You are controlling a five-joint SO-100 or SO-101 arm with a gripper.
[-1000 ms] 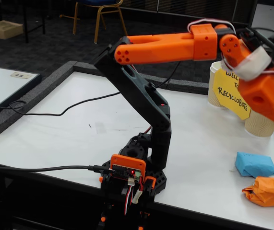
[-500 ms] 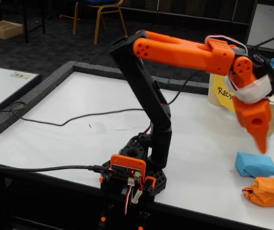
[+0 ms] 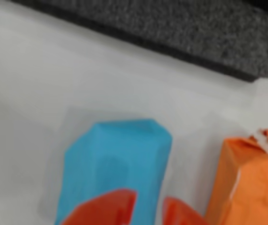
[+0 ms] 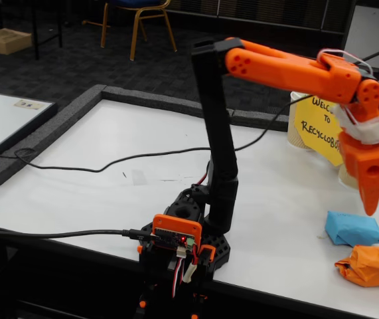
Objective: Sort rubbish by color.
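1. Wrist view: the blue paper wad (image 3: pixel 117 171) lies on the white tabletop (image 3: pixel 40 93), filling the lower middle of the picture. The two orange tips of the jaws (image 3: pixel 150 211) enter from the bottom edge over the near end of the blue wad, with a narrow gap between them and nothing held in it. The orange paper wad (image 3: pixel 246 180) lies just to the right of the blue wad, a thin strip of tabletop showing between them. A dark foam border (image 3: pixel 171 33) runs across the top, beyond the blue wad.

2. Fixed view: the orange arm (image 4: pixel 289 70) reaches to the right, and the jaws (image 4: pixel 370 207) point down at a slight tilt, hanging above the blue paper wad (image 4: pixel 353 228) without touching it. From this side the picture does not show whether they are parted. The orange paper wad (image 4: pixel 370 265) sits just in front of the blue wad. Behind the blue wad stand the yellow sign (image 4: pixel 318 129) and a beige paper cup (image 4: pixel 298 119). A black cable (image 4: pixel 109 163) crosses the tabletop (image 4: pixel 96 193) well to the left of the blue wad.
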